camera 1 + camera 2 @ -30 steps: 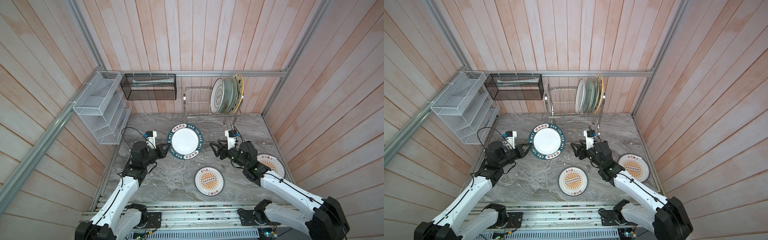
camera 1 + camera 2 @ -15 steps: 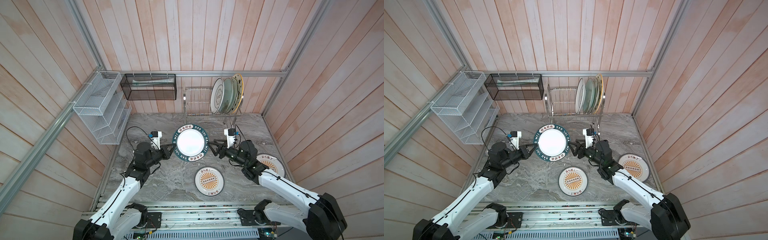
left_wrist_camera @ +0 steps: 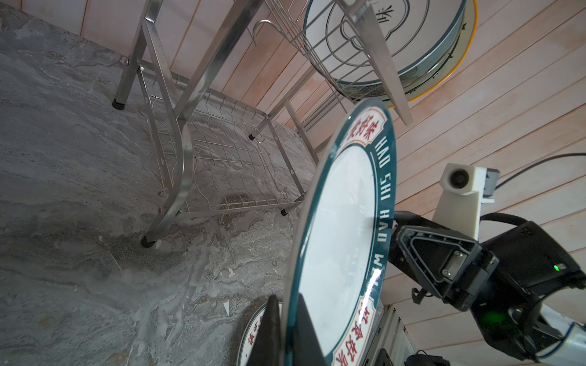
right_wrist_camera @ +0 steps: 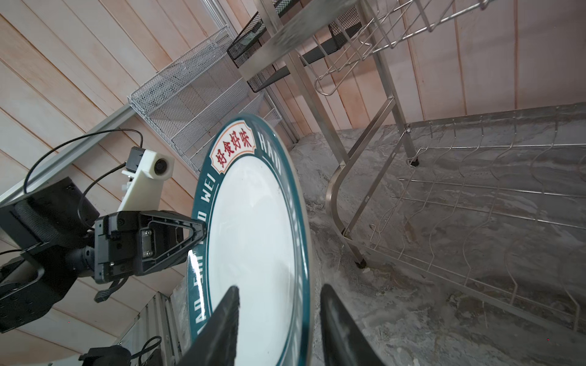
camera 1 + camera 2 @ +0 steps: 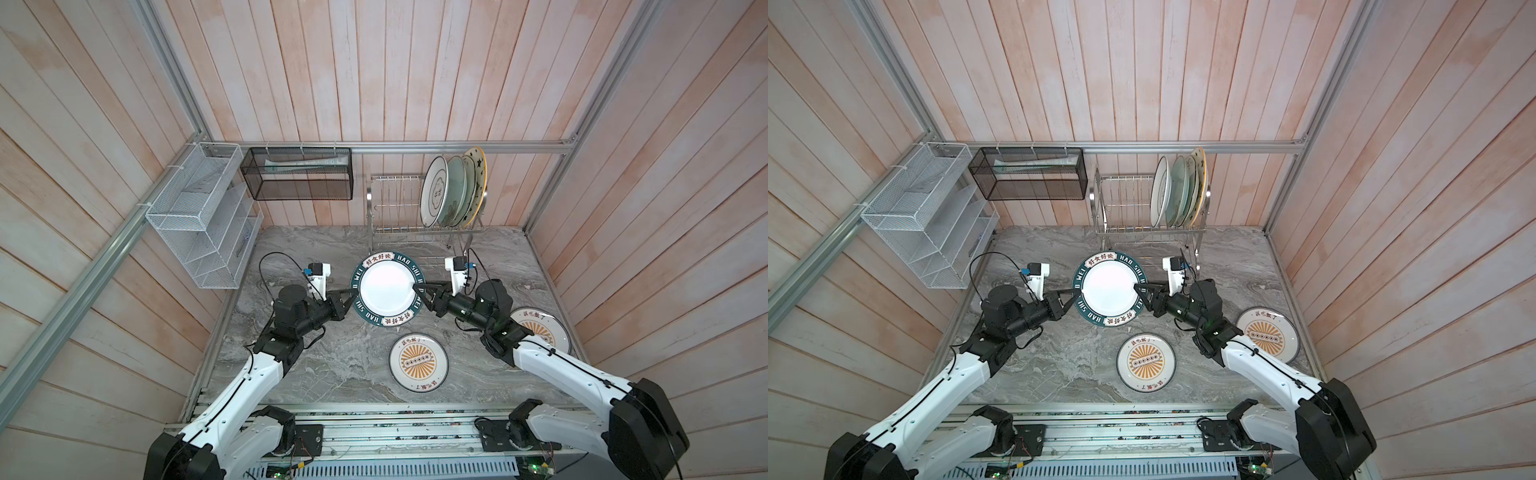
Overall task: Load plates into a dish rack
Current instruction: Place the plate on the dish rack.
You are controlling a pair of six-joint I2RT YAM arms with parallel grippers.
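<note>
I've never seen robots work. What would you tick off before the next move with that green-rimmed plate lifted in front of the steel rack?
1. Left tool shut on the plate rim: ok.
2. Right tool clamped on the opposite rim: not ok; its jaws straddle the rim, with a gap at one finger.
3. Plate off the table: ok.
4. Free slots in the rack: ok; bare rods stand beside the four racked plates.
5. Plate lined up with a slot: not ok; it hangs in front of the rack.
</note>
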